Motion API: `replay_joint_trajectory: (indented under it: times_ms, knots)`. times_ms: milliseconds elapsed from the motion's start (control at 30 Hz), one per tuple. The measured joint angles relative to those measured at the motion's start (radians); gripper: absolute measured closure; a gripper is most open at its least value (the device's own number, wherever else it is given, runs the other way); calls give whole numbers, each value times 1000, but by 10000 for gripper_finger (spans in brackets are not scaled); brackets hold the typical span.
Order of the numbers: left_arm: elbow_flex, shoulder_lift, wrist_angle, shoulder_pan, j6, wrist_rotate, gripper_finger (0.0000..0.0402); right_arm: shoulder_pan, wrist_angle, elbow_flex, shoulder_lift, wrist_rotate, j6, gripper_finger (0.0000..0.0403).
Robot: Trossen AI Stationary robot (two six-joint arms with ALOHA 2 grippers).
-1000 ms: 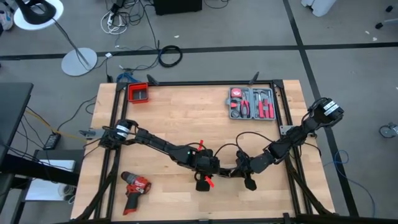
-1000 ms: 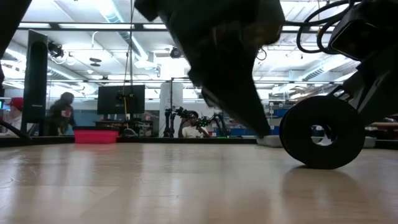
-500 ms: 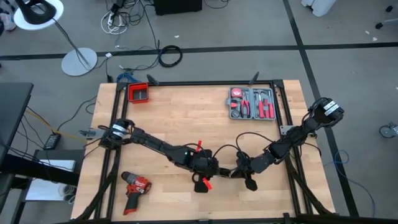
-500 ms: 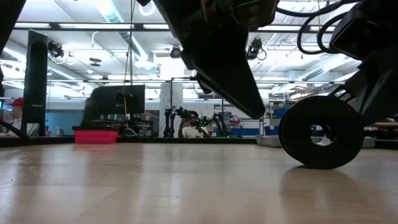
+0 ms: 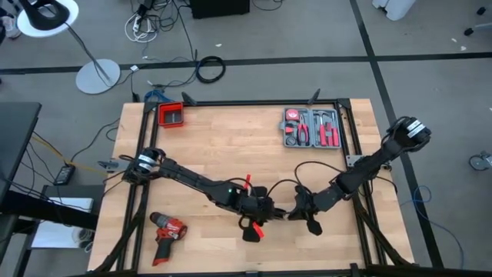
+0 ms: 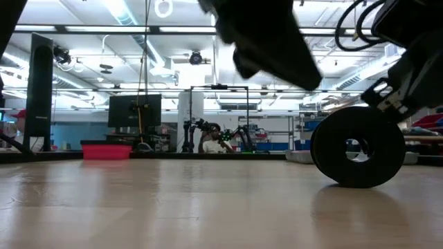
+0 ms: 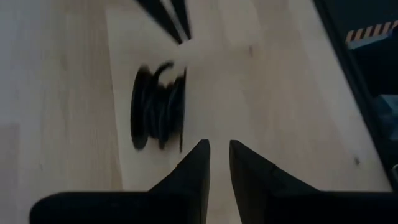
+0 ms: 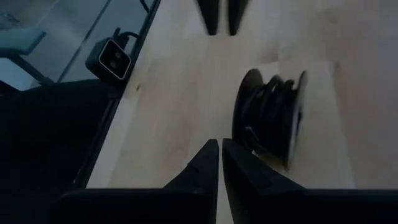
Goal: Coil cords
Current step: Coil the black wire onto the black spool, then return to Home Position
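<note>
The left pincer (image 7: 217,155), fingers nearly pressed together and pinching nothing, hangs just short of the cord (image 7: 158,107), which sits wound on a small dark spool standing on edge on the tabletop (image 7: 62,93). Facing it from the other side, the right pincer (image 8: 219,155) is likewise almost pressed together and empty, with the same spool just beside its tips. From above, both arms meet near the front edge of the tabletop, the spool between them and a loop of the right arm's own cable arching back along it. A red drill (image 5: 167,228), a red bin (image 5: 171,115) and a tool case (image 5: 311,128) lie well apart. To wind well, one pincer would likely need to steady the spool while the other catches the cord, keeping tension even so turns stay between the flanges.
</note>
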Motion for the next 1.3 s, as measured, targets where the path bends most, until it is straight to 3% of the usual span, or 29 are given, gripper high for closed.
replay_joint_trajectory:
  times_ms: [467,933,1100,1300]
  knots:
    - [235,0,-33,-5,115,-44,339,91,-239,0,-369,205,-63,378]
    - [637,-2,-65,-48,277,-40,339,168,-171,0,-762,280,-349,378]
    - [709,-20,-81,-58,288,-43,339,179,-154,0,-882,137,-411,378]
    - [714,-49,-31,-63,283,-49,339,183,-122,0,-973,-151,-541,378]
